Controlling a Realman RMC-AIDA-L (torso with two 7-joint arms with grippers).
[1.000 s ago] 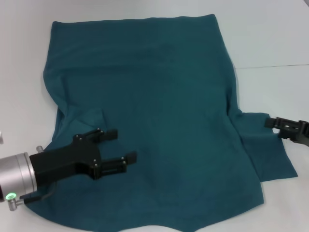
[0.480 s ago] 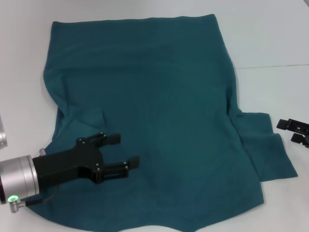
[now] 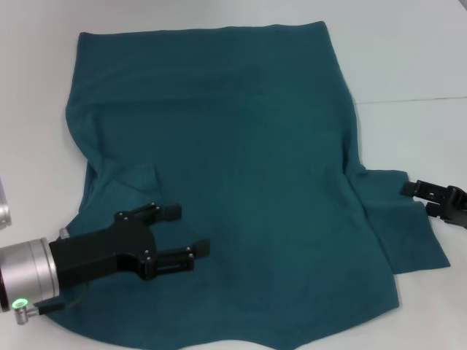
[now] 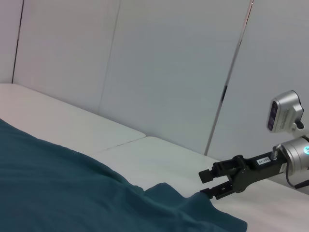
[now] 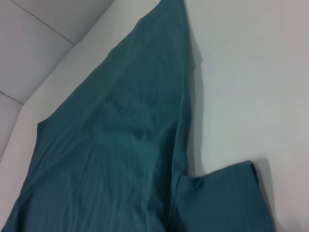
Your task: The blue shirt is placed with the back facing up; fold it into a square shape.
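Head view | shirt (image 3: 226,168) lies flat on surface (image 3: 408,65) | left claw (image 3: 179,248) open, empty, over its near-left part | right claw (image 3: 422,197) open, empty, beside sleeve (image 3: 398,219) edge | pinch one layer of the sleeve edge before folding inward.

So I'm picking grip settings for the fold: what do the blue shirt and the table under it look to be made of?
The blue shirt looks like soft matte knit fabric, probably cotton jersey: it lies limp, with shallow wrinkles and no sheen. The table looks like a smooth, hard white surface, perhaps laminate or painted board; a thin seam line crosses it. The exact material cannot be told from looks alone.
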